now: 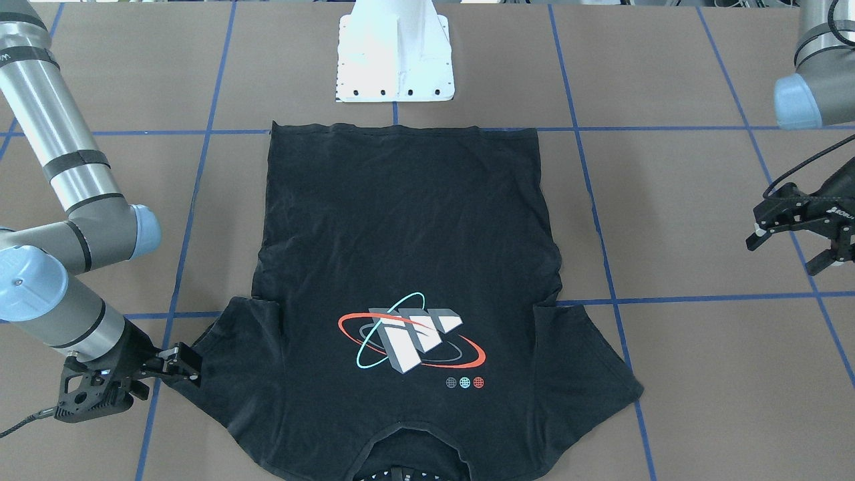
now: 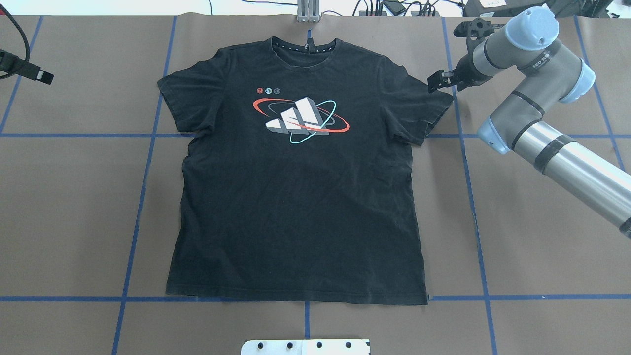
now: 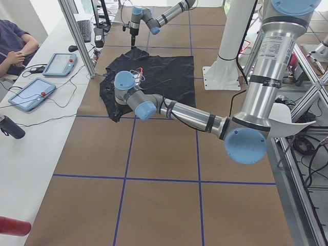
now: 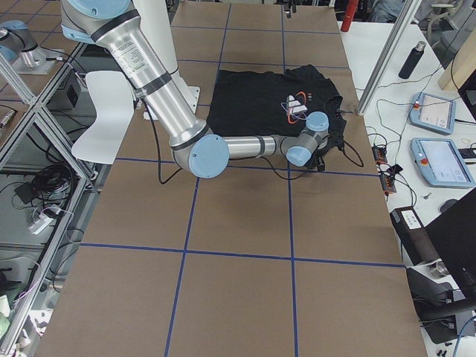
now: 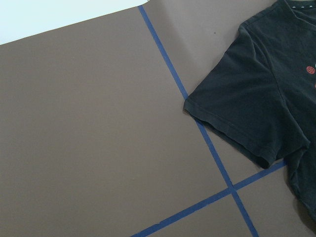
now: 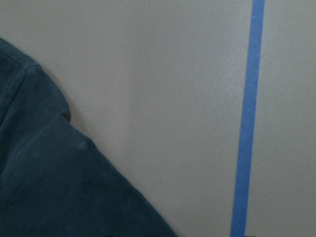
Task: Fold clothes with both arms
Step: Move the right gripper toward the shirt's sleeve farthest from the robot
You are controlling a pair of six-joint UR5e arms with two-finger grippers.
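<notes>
A black T-shirt (image 2: 296,207) lies flat and face up on the brown table, its grey-white block graphic with red and teal rings (image 2: 300,121) showing and its collar at the far edge. My right gripper (image 2: 442,81) is low at the outer edge of the shirt's right-hand sleeve (image 1: 220,347), and its fingers look open around the hem; the sleeve still lies flat. In the right wrist view only the sleeve (image 6: 49,187) and blue tape show. My left gripper (image 1: 788,250) hangs open and empty, well away from the other sleeve (image 5: 247,108).
The white pedestal base (image 1: 395,60) stands just behind the shirt's bottom hem. Blue tape lines (image 2: 143,197) divide the table into squares. A side bench with tablets (image 3: 31,92) and a seated person (image 3: 15,46) runs along the far edge.
</notes>
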